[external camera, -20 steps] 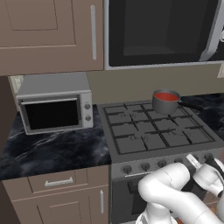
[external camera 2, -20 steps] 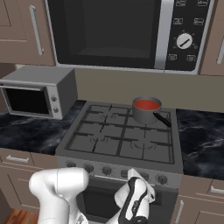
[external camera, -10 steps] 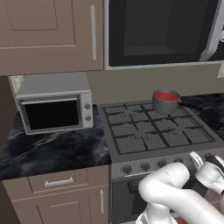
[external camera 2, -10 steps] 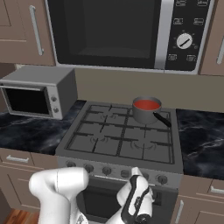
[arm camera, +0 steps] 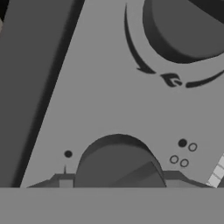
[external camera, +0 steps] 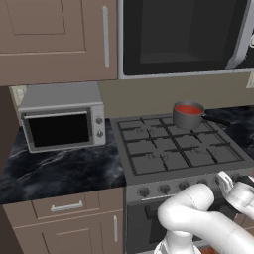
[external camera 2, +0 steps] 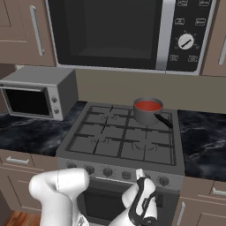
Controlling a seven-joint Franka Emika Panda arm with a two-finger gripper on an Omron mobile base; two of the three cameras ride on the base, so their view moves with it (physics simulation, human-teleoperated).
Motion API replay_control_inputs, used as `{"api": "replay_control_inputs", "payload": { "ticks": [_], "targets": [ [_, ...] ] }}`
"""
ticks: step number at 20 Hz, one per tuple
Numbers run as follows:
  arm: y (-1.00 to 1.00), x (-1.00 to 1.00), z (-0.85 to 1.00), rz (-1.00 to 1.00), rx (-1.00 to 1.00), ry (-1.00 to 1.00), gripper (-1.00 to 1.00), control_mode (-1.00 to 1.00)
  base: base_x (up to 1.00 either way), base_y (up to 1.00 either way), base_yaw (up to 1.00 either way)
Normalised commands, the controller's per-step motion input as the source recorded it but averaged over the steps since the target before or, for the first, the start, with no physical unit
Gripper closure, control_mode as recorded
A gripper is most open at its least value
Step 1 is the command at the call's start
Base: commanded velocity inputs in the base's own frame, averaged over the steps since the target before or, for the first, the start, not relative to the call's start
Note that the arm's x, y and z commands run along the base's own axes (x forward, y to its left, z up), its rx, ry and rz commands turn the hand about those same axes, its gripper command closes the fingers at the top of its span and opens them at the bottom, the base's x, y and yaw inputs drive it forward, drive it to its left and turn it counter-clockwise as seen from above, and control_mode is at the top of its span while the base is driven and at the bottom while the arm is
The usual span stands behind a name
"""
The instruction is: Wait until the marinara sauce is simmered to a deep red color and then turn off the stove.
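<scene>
The fingers [external camera 2: 140,176] sit against the stove [external camera 2: 123,141] front, a knob [arm camera: 118,162] right before them; their spread cannot be told. Well beyond them, the marinara sauce [external camera 2: 148,105] shows red in its saucepan [external camera 2: 147,114].

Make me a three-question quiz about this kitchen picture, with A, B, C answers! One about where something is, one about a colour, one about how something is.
1. Where is the saucepan?
A. back right burner of the stove
B. inside the microwave
C. on the toaster oven

2. What colour is the marinara sauce?
A. green
B. red
C. white

3. The microwave door is:
A. missing
B. wide open
C. shut

Answers: 1 A, it sits on the far right grate. 2 B, the disc in the pan is red. 3 C, the door lies flat against the front.
</scene>
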Motion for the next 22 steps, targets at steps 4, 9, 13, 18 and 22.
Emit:
{"api": "replay_control_inputs", "payload": {
  "ticks": [4, 9, 13, 18, 22],
  "targets": [
    [-0.73, 0.00, 0.00, -0.07, 0.49, 0.00, 1.00, -1.00, 0.00, 0.00, 0.00],
    [-0.88, 0.00, 0.00, -0.07, 0.58, 0.00, 1.00, -1.00, 0.00, 0.00, 0.00],
    [-0.71, 0.00, 0.00, -0.15, 0.58, 0.00, 1.00, -1.00, 0.00, 0.00, 0.00],
    [-0.31, -0.01, 0.02, -0.27, 0.40, 0.04, 1.00, -1.00, 0.00, 0.00, 0.00],
    [-0.30, 0.00, 0.13, -0.20, 0.34, 0.13, 1.00, -1.00, 0.00, 0.00, 0.00]
  ]
}}
